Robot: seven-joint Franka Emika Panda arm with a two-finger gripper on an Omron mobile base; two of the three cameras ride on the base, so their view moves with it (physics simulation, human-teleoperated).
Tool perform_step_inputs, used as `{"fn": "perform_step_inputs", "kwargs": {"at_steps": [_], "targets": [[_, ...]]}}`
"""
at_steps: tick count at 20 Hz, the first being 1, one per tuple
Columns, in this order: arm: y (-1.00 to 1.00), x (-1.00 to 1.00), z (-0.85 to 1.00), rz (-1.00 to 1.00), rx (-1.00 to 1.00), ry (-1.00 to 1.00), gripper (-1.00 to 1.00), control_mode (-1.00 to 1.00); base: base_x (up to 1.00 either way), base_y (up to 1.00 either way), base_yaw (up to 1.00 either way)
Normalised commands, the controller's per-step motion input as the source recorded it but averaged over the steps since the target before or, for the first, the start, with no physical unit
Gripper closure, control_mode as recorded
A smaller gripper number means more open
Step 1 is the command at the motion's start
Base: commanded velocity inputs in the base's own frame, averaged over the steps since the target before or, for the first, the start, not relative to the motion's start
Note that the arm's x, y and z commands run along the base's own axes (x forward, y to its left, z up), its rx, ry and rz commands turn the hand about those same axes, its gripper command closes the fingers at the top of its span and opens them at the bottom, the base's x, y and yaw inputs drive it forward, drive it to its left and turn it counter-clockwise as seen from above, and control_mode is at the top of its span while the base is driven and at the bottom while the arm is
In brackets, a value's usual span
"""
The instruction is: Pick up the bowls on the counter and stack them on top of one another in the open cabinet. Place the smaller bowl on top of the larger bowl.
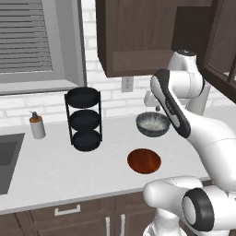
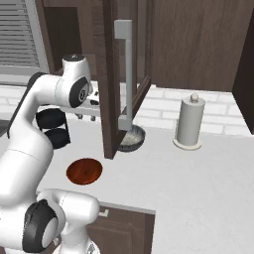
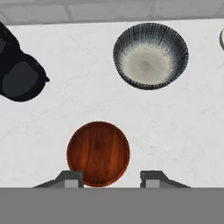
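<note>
Two bowls sit on the off-white counter (image 1: 55,170). The smaller red-brown bowl (image 1: 144,161) (image 2: 84,171) (image 3: 98,153) lies nearer the front edge. Behind it, close to the wall, stands the larger grey bowl (image 1: 153,124) (image 2: 131,138) (image 3: 151,56), pale inside. My gripper (image 3: 110,179) hangs high over the counter, looking straight down, open and holding nothing. The red-brown bowl shows far below, just left of the gap between its fingertips. The open cabinet's door (image 2: 111,74) swings out over the counter and hides part of the hand and of the grey bowl in the right base view.
A black three-tier rack (image 1: 84,119) (image 3: 19,72) stands left of the bowls, with a soap dispenser (image 1: 37,125) and a sink (image 1: 7,159) further left. A paper towel roll (image 2: 190,122) stands right of the grey bowl. The door's long handle (image 2: 128,74) juts out.
</note>
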Motion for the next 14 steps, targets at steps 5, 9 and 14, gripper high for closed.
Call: {"fn": "perform_step_inputs", "kwargs": {"at_steps": [5, 9, 14], "targets": [[0.0, 0.0, 0.0, 0.0, 0.0, -0.01, -1.0, -1.0, 0.0, 0.0, 0.0], [-0.17, -0.18, -0.41, 0.0, 0.0, 0.03, -1.0, -1.0, 0.0, 0.0, 0.0], [-0.16, 0.0, -1.0, 0.0, -0.03, 0.21, -1.0, -1.0, 0.0, 0.0, 0.0]]}}
